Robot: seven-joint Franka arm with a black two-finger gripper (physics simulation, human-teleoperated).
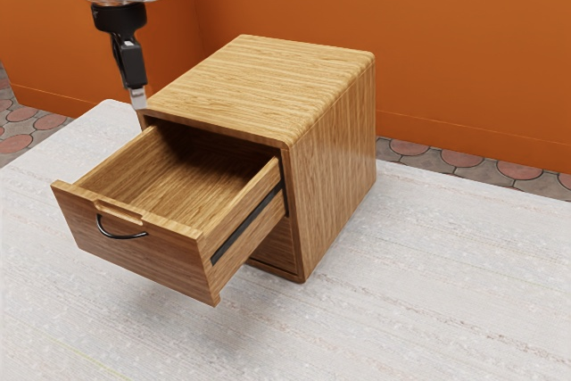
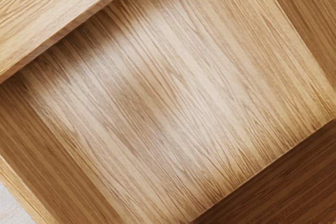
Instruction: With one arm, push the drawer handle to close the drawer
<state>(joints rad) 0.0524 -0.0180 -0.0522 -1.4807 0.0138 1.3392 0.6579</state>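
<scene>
My gripper (image 1: 138,97) points down near the cabinet's upper front corner toward the exterior view's left; its fingertip gap cannot be made out. Well out of the wooden cabinet stands the upper drawer (image 1: 183,180), with nothing inside. A dark curved handle (image 1: 121,231) is fixed to the outer face of its front panel (image 1: 147,256), away from my gripper. Below my hand, the wrist view has the drawer's bare floor (image 2: 163,98) between its walls, with the cabinet top's edge (image 2: 79,24) beside it.
The cabinet (image 1: 335,158) stands on a whitish surface (image 1: 428,283), with a lower front section partly hidden under the pulled-out drawer. An orange wall (image 1: 464,42) rises behind it. A dark slide rail (image 1: 245,227) runs along the drawer's side.
</scene>
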